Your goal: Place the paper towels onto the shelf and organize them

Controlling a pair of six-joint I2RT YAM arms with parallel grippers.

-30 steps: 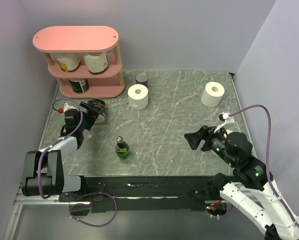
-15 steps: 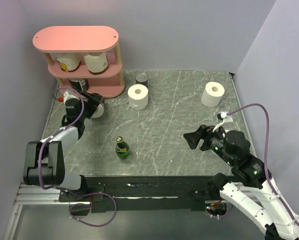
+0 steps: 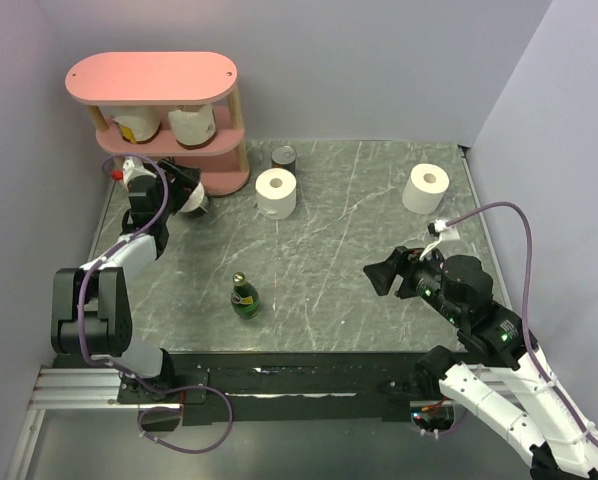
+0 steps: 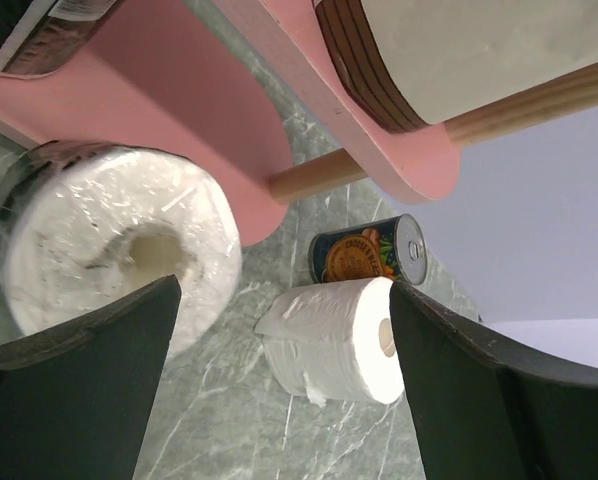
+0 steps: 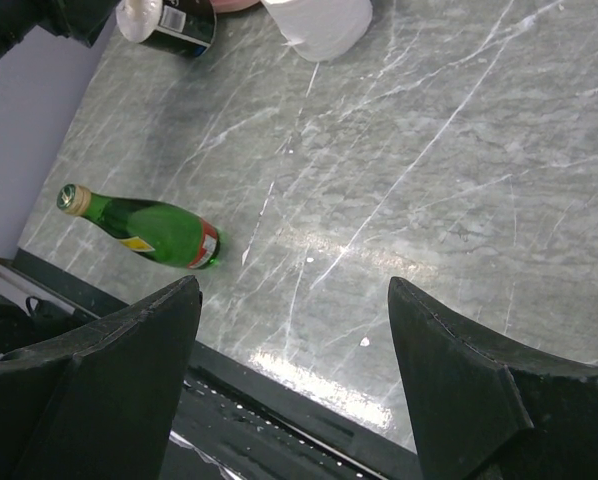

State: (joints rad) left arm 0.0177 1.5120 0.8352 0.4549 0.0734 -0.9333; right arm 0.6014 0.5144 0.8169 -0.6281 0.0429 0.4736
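The pink shelf (image 3: 151,78) stands at the back left, with two rolls (image 3: 192,124) on its middle tier and a dark-wrapped one (image 3: 159,170) on the bottom tier. My left gripper (image 3: 182,190) is open at the shelf's foot. Its left finger rests against a plastic-wrapped paper towel roll (image 4: 109,240) that lies against the bottom board (image 4: 179,100); nothing is between the jaws. A white roll (image 3: 276,192) stands right of the shelf and another (image 3: 425,187) at the back right. My right gripper (image 3: 379,278) hovers open and empty over the table's right half.
A tin can (image 3: 283,157) stands just behind the nearer white roll, beside the shelf's right post. A green glass bottle (image 3: 244,297) stands near the table's front edge, left of centre. Walls close in on the left, back and right.
My left gripper has moved back toward the shelf, and the wrapped roll has gone with it to the bottom board. The right gripper has drifted slightly left.
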